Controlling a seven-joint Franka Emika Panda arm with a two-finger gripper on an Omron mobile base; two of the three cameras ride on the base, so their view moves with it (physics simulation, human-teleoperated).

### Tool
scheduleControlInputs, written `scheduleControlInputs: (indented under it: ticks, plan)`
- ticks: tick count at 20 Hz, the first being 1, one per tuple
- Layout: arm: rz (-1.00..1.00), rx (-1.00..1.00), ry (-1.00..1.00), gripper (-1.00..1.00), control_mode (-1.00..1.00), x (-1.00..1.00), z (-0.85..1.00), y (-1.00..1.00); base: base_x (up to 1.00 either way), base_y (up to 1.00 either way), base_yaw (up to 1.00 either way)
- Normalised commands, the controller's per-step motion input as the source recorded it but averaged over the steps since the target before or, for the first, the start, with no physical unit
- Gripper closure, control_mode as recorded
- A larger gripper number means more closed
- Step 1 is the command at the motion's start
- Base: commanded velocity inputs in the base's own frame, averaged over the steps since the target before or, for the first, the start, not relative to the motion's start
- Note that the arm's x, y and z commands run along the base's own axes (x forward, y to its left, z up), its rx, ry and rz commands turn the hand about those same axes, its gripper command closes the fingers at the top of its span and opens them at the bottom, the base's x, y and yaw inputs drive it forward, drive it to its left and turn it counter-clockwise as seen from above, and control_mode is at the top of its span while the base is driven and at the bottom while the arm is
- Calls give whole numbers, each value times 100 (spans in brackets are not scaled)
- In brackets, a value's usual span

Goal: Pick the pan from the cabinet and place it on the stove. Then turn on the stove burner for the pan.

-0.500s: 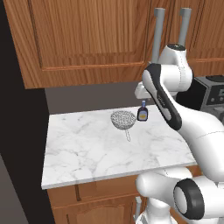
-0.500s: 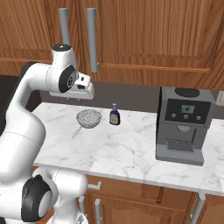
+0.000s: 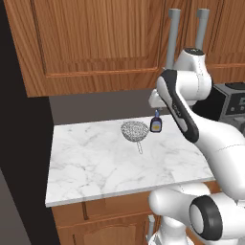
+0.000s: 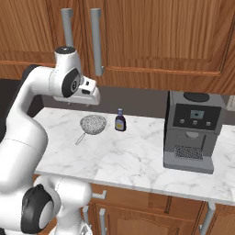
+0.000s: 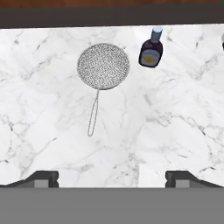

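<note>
The cabinet of reddish-brown wood hangs above the counter. Its doors are shut, and long grey bar handles hang at their edges. The pan is hidden and the stove is out of view. My gripper hovers above the marble counter, pointing down at it, just below the cabinet's bottom edge. Its fingertips stand wide apart, open, with nothing between them.
A small wire-mesh strainer lies on the counter, with a small dark bottle beside it. A grey coffee machine stands at the right. The counter's left end meets a dark gap.
</note>
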Motion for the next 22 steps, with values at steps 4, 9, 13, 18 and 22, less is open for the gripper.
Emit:
scheduleControlInputs:
  ticks: [4, 9, 13, 18, 22]
  plan:
    - [-16, 0, -27, -100, -100, -28, 1, -36, 0, 0, 0]
    - [-17, 0, -40, -100, -100, -37, 19, -49, 0, 0, 0]
    - [-12, 0, -45, -100, -100, -34, 47, -30, 0, 0, 0]
    - [-9, 0, -44, -100, -100, -16, 73, -9, 0, 0, 0]
    - [-2, 0, -39, -100, -100, 0, 82, -2, 0, 0, 0]
